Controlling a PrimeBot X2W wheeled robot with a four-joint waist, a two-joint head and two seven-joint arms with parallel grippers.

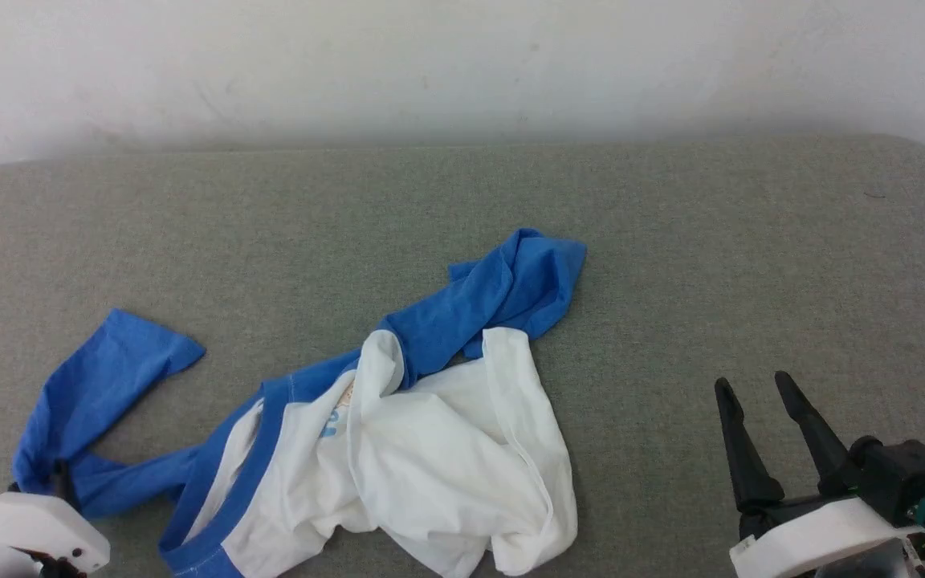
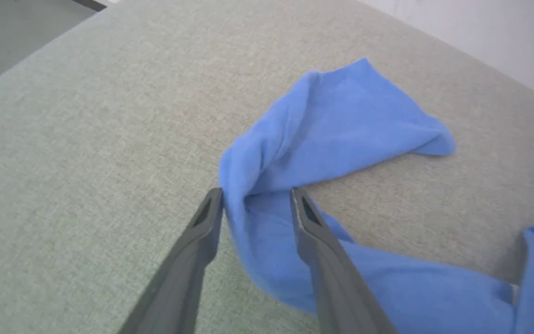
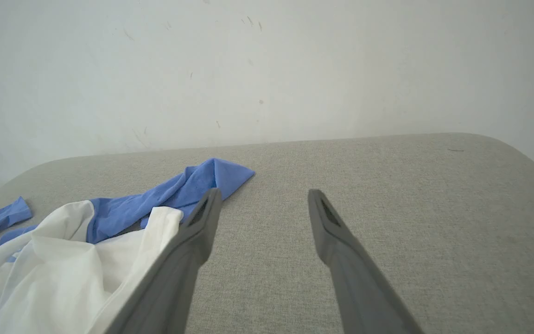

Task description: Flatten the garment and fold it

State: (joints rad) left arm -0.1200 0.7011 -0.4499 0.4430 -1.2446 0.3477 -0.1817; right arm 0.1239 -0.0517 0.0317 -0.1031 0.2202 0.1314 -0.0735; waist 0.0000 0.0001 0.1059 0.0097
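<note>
Garment [image 1: 430, 433] lay crumpled, nothing folded yet; we saw left end effector [image 2: 257, 195] parted astride sleeve [image 2: 341, 120], right end effector [image 1: 752, 382] released.

The garment [image 1: 446, 449] is soft, matt knit cloth; the grey surface [image 1: 711, 241] under it is coarse-woven matt fabric.

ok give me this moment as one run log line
garment: crumpled, unfolded, on grey surface | left gripper: open, astride blue sleeve fold | right gripper: open, clear of garment
</note>
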